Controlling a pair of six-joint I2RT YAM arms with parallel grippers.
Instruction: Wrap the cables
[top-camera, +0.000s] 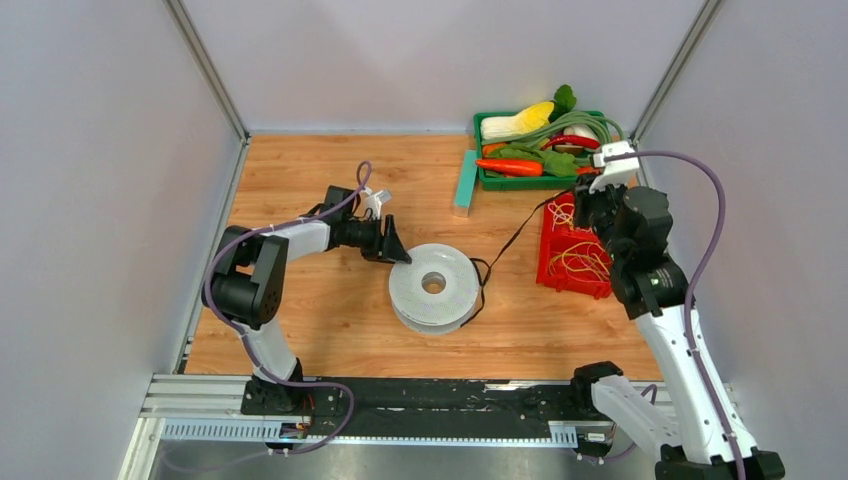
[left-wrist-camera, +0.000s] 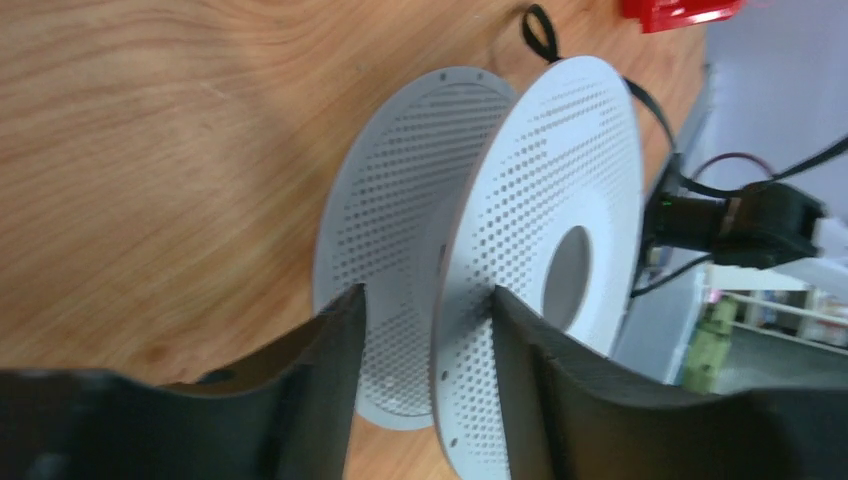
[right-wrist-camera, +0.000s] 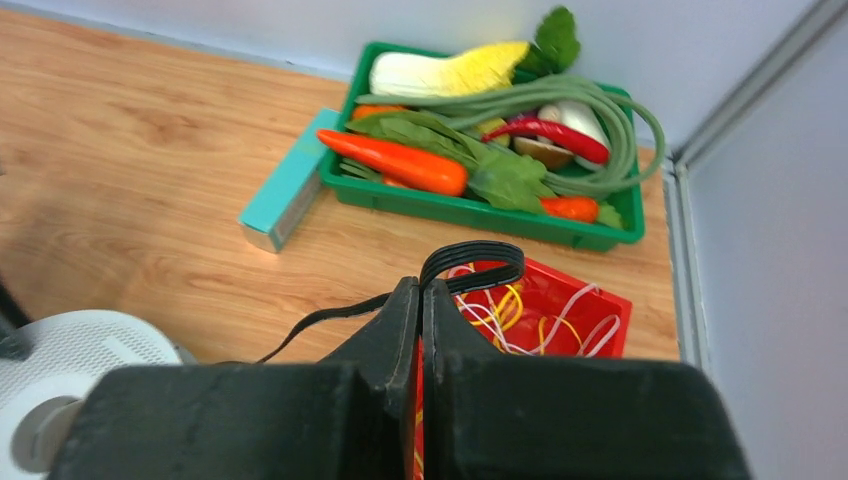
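Thin black cable (top-camera: 515, 237), seemingly slack, trails from the spool (top-camera: 433, 287).

Right wrist view: cable (right-wrist-camera: 470, 262) loop vanishes between pressed-together fingers of right tool (right-wrist-camera: 421, 290). Same fingers mask near part of red tray (right-wrist-camera: 590, 310). White spool (right-wrist-camera: 70, 370) cropped at left edge. Left wrist view: red tray cropped at top edge, background beyond spool blurred. Top view: right tool's fingertips too small and dark to make out.
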